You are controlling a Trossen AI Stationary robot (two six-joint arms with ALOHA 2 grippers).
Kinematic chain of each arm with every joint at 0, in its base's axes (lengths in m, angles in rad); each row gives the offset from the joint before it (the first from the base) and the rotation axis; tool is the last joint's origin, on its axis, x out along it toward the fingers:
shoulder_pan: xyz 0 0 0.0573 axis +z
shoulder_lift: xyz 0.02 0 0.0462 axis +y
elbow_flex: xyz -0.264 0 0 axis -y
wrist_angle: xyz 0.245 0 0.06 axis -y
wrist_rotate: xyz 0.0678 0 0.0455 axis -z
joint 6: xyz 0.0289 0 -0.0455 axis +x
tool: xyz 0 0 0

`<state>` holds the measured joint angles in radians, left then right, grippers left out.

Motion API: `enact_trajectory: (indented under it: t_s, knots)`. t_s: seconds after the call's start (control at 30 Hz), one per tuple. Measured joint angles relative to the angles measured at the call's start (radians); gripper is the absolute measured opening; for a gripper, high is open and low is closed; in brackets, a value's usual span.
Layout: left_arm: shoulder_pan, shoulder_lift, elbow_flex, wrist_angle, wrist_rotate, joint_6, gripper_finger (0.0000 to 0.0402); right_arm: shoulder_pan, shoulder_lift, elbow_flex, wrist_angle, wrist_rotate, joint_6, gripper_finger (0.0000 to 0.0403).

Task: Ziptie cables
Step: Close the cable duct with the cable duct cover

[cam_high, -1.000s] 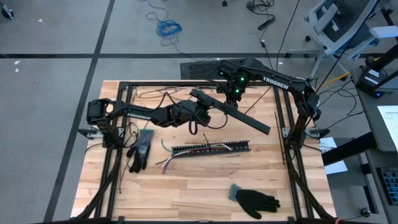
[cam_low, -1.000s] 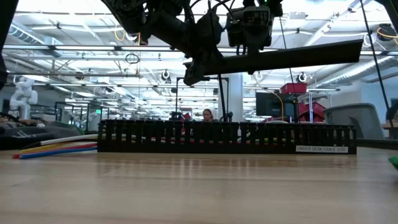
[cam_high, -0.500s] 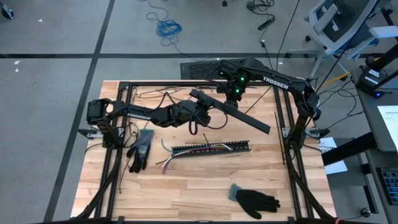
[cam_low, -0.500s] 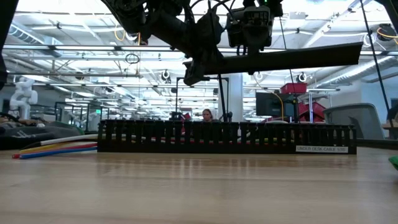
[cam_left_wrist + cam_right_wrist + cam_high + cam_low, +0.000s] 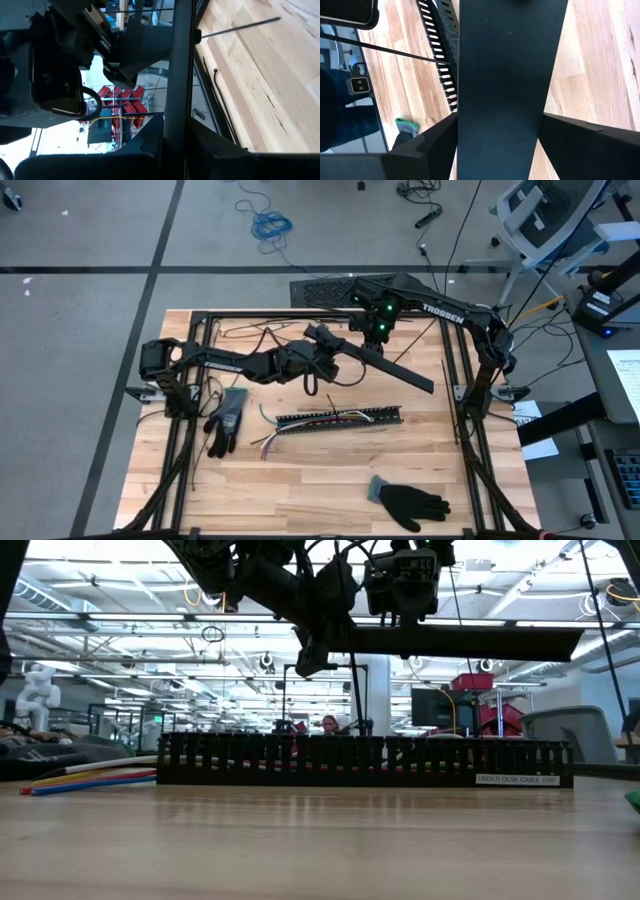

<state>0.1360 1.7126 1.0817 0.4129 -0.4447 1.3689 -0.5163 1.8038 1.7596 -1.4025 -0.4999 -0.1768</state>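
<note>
Across the wooden table (image 5: 300, 480) nothing rests at its very middle but the black slotted strip (image 5: 340, 419), lying from nine o'clock to three o'clock; above it, towards twelve o'clock, the long black cover (image 5: 400, 372) hangs in the air, level in the low view; my right gripper (image 5: 372, 343) is clenched on that cover, its flat face filling the space between both fingers; my left gripper (image 5: 327, 350) sits at the cover's ten o'clock end with the edge between its fingers, though I cannot tell whether it grips; one dark glove (image 5: 225, 423) lies at nine o'clock, another (image 5: 410, 502) at five o'clock; the cables (image 5: 270, 442) run along the slotted strip, their loose ends spilling from its nine o'clock end onto the wood.
</note>
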Motion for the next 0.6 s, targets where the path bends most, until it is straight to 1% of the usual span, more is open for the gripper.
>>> enact_trajectory:
  t_s: [0.1, 0.2, 0.5, 0.6]
  knots:
    - [0.0, 0.0, 0.0, -0.001, -0.001, 0.0, 0.0064, 0.0, 0.0, 0.0, -0.003, 0.0, 0.0, 0.0234]
    - [0.0, 0.0, 0.0, -0.001, -0.028, 0.0, 0.0065, 0.0, 0.0, 0.0, -0.006, 0.001, 0.0, 0.0228]
    - [-0.014, -0.01, 0.0, -0.015, -0.082, -0.003, 0.0066, -0.002, 0.0, 0.0, -0.022, 0.005, -0.015, 0.0228]
    - [-0.02, -0.03, 0.0, -0.027, -0.083, -0.055, 0.0066, -0.007, -0.002, 0.0, -0.023, 0.003, -0.021, 0.0225]
